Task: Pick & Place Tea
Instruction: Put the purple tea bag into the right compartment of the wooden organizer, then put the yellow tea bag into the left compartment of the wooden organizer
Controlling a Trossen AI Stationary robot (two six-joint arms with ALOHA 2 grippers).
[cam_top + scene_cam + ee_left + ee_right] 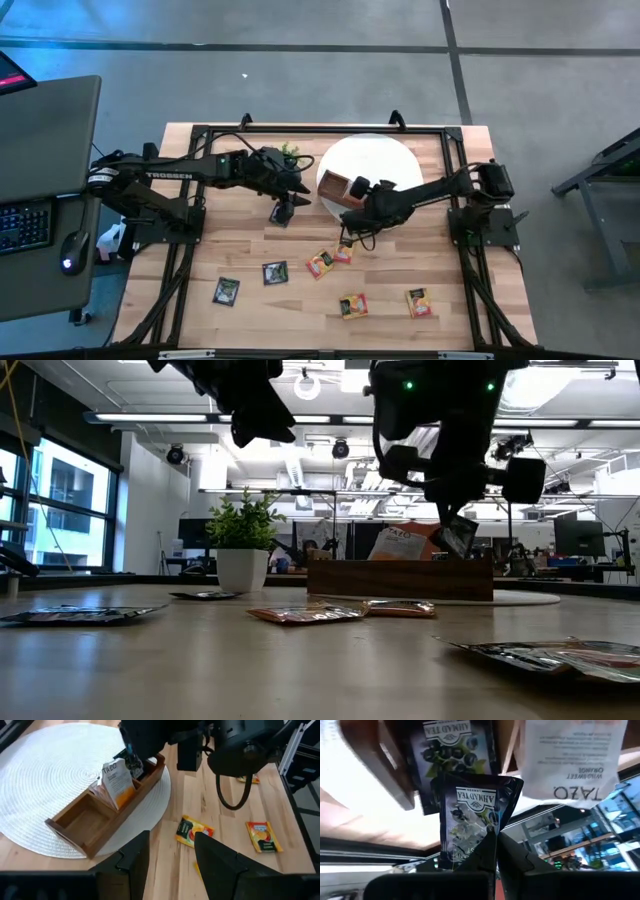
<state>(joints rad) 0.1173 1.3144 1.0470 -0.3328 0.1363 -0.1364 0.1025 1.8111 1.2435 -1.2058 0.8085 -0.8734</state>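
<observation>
A brown wooden tray (334, 184) sits on a round white mat (372, 158). It holds a white-and-orange sachet (117, 780) and a black sachet (452, 755). My right gripper (354, 192) hovers over the tray's right end, shut on another black sachet (470, 815). My left gripper (170, 855) is open and raised left of the tray, touching nothing. Two black sachets (226, 290) (275, 272) and several orange ones (320, 263) (353, 305) (418, 302) lie flat on the table nearer me. Another dark sachet (282, 212) lies below the left gripper. My right gripper pinches the black sachet by one edge (487, 837) between its two fingers. It comes from above, pointing down. The sachet (457, 537) hangs tilted below the fingers, its lower end behind the tray's near wall. I cannot tell whether it touches the tray.
A small green plant in a white pot (243, 550) stands left of the tray, by the mat's far-left edge. A dark frame (300, 130) runs around the tabletop. Bare wood (250, 240) lies between the left arm and the loose sachets. A desk with keyboard and mouse (40, 225) stands left.
</observation>
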